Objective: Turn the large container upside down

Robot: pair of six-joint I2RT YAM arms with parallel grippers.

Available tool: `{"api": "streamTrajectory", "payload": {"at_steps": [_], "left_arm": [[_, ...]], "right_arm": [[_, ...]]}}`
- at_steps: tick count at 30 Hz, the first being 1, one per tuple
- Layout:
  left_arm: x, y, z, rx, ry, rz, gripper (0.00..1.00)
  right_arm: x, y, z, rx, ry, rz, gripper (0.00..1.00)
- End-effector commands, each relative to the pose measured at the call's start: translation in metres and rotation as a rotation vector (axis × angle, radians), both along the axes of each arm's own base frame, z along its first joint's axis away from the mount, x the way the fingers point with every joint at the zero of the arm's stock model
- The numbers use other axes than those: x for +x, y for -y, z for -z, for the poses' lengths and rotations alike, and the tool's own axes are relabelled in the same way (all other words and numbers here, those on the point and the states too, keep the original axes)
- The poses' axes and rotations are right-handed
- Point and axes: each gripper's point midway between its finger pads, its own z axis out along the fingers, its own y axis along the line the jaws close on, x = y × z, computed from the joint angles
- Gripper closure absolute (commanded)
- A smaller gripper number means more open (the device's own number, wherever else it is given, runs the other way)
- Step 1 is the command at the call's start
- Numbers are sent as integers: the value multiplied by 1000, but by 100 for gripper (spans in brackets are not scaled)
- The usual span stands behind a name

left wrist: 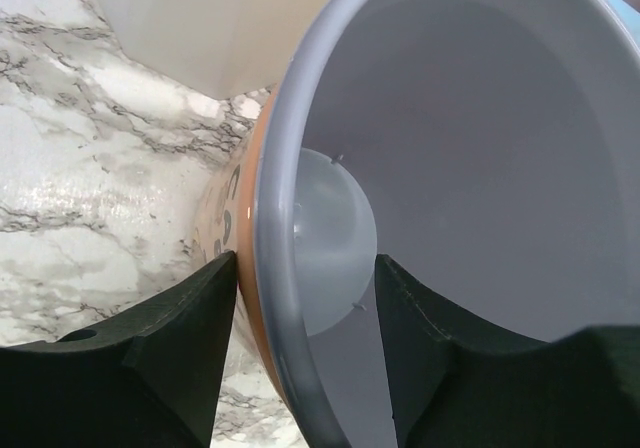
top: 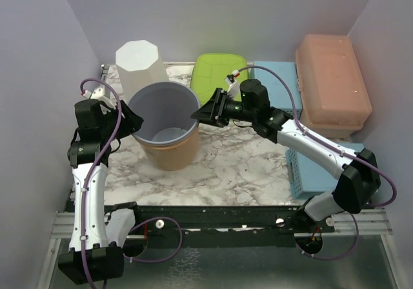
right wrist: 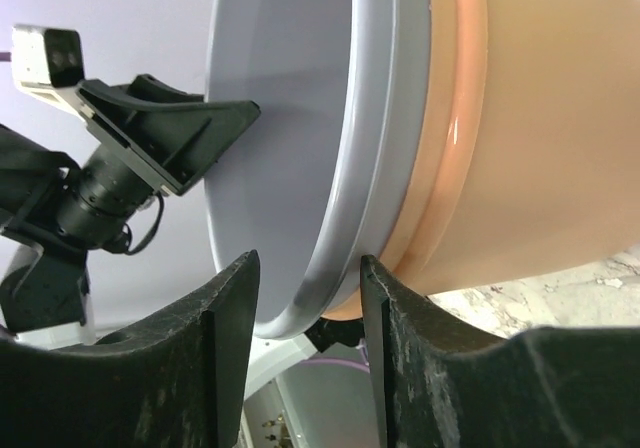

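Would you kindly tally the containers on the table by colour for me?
Tan-orange, grey inside: 1, the large container
White: 1, the white faceted tub
Green: 1, the green box
Blue: 2, the blue box and the blue slotted basket
Salmon: 1, the salmon lidded box
Total: 6
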Motion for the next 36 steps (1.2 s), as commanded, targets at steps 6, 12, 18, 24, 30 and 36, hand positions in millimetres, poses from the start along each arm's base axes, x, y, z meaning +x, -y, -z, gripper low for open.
{"api": "streamTrajectory", "payload": {"at_steps": [6,12,18,24,30,36], "left_arm": [[-1,14,-5,-23,26,86,43],[0,11,-4,-8,24,70,43],[1,13,-7,-20,31,78,44],[0,12,-7,-21,32,66,43],[0,-1,-8,16,28,-4,33],[2,-5,-16,13,44,-40,12]], "right_arm": [[11,2,-18,113,-27,60,56],[4,0,-18,309,-117,18,63],[5,-2,-24,308,-99,2,70],[2,-2,-21,302,-108,-10,82],[0,5,-29,296,-74,18,94],[1,5,-32,280,-64,19,99]]}}
